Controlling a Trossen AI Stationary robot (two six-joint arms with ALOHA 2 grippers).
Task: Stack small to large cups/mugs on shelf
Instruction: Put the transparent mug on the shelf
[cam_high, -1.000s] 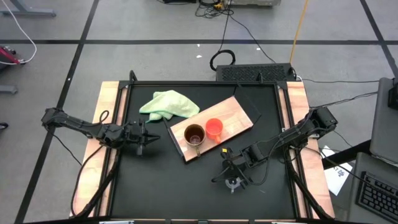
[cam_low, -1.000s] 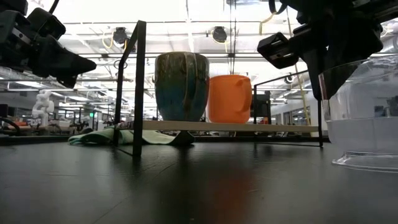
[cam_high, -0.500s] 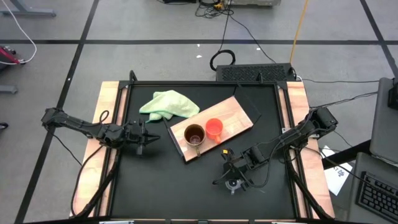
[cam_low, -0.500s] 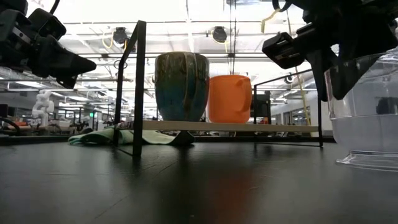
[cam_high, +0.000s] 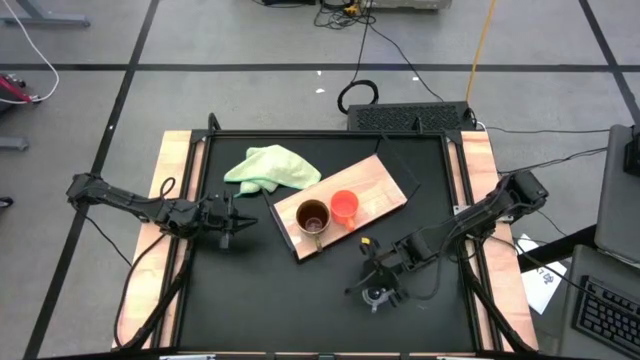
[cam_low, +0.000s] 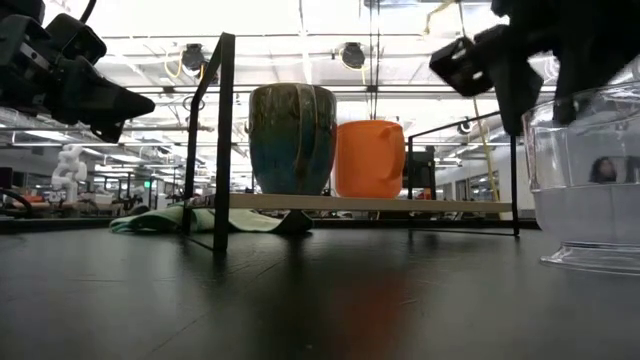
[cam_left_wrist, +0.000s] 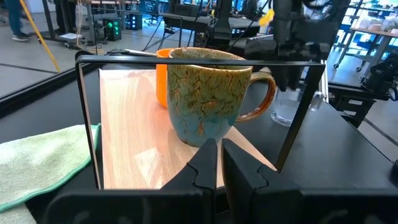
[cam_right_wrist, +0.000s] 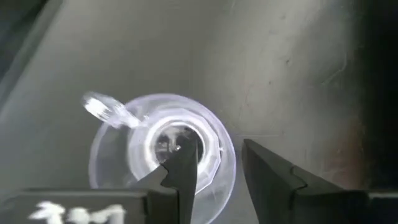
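1. Glass cup, small and clear, stands upright on the black counter, well apart from the shelf; the right end effector hovers directly above it, fingers parted, one over the cup's mouth and one outside the rim, gripping nothing.
2. Step in hand, as I judge it: picking up the smallest cup.
3. Next move calls for lowering and closing on the rim.
4. Blue-green mug and orange cup sit side by side on the shelf.
5. Left end effector waits clenched and empty near the mug.
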